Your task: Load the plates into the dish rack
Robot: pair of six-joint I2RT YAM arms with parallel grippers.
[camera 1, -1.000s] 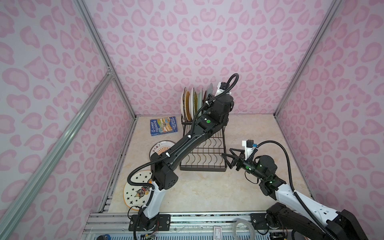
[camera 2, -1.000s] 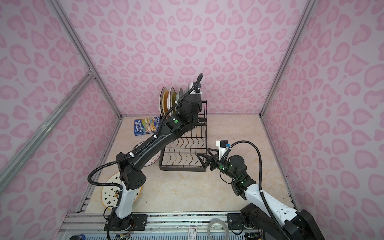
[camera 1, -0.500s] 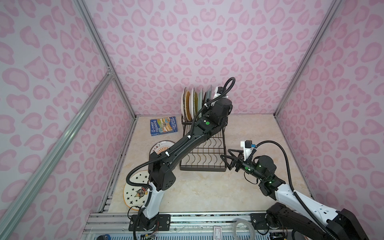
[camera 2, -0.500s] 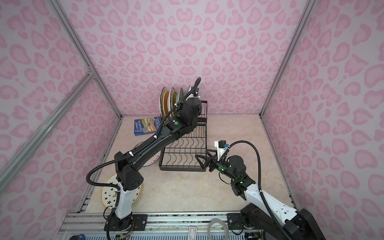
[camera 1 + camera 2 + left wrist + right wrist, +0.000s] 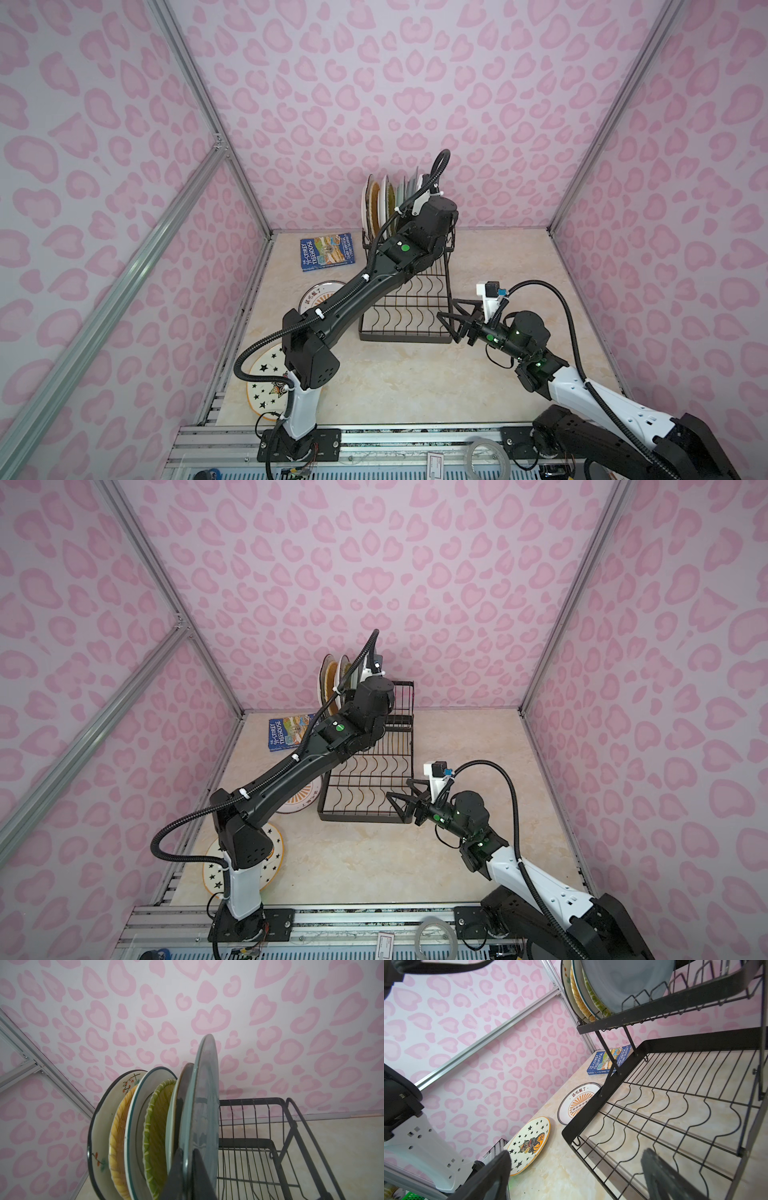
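When we counted, six plates (image 5: 154,1126) stood on edge in a row at the raised basket of the one dish rack (image 5: 405,340). Two more, a star-printed plate (image 5: 264,376) and a sunburst plate (image 5: 320,291), lay flat on the table (image 5: 395,386) to its left, near one book (image 5: 327,252). The left gripper (image 5: 188,1160) was clenched on the rim of the grey-blue plate (image 5: 204,1105), last in that row, while the right gripper (image 5: 446,313) hung released by the rack's front right corner. Compared with a second before, both grippers had edged slightly leftward; everything else lay unmoved.
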